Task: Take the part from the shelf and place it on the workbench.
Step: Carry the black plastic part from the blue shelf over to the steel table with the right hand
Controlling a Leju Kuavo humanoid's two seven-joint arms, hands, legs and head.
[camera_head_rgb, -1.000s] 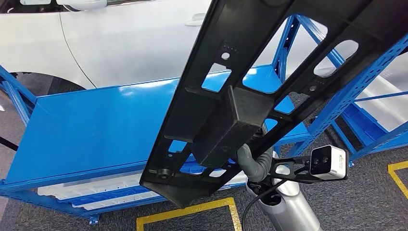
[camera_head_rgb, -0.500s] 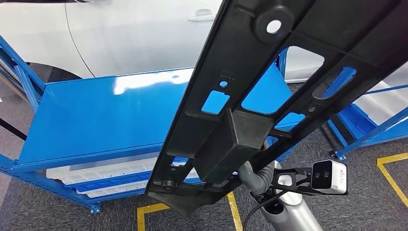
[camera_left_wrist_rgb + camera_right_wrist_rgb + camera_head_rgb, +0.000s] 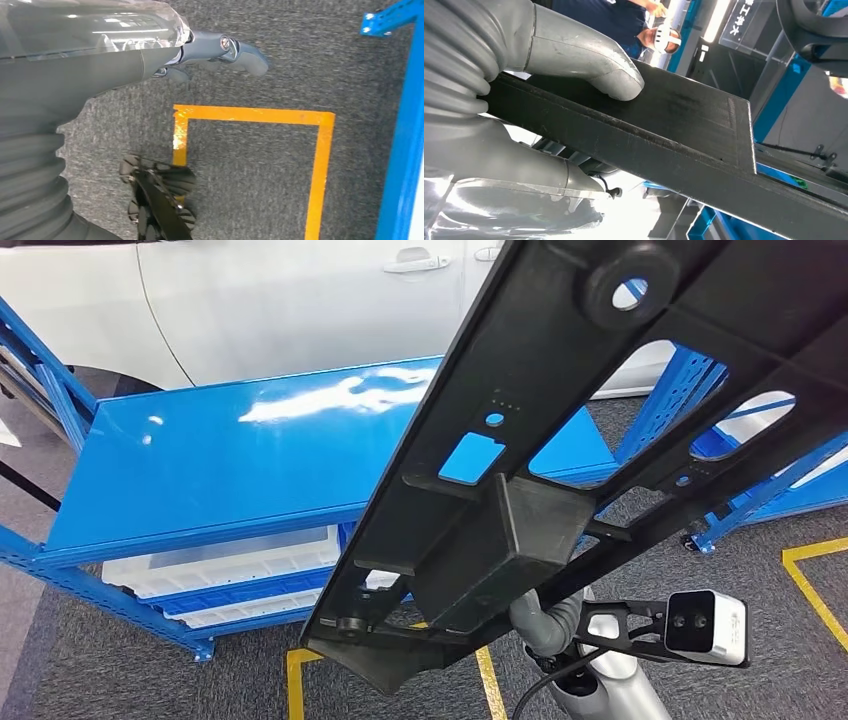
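Long black plastic part (image 3: 560, 480) with cut-out holes is held up by the right hand (image 3: 574, 55), thumb pressing its flat face; its upper end is cut off. Left hand (image 3: 220, 52) hangs holding nothing, fingers apart, over grey carpet (image 3: 250, 170). Blue metal shelf (image 3: 230, 465) stands behind.

— How is the light?
— Bright and even from overhead; white glare streaks lie across the far edge of the blue shelf top (image 3: 230, 455), and the car door (image 3: 300, 300) behind it is nearly washed out.
— Sharpness?
— The black part (image 3: 560, 470) is close and slightly soft. The right wrist view blows out white below the right hand (image 3: 589, 60); the person (image 3: 634, 20) behind is blurred.
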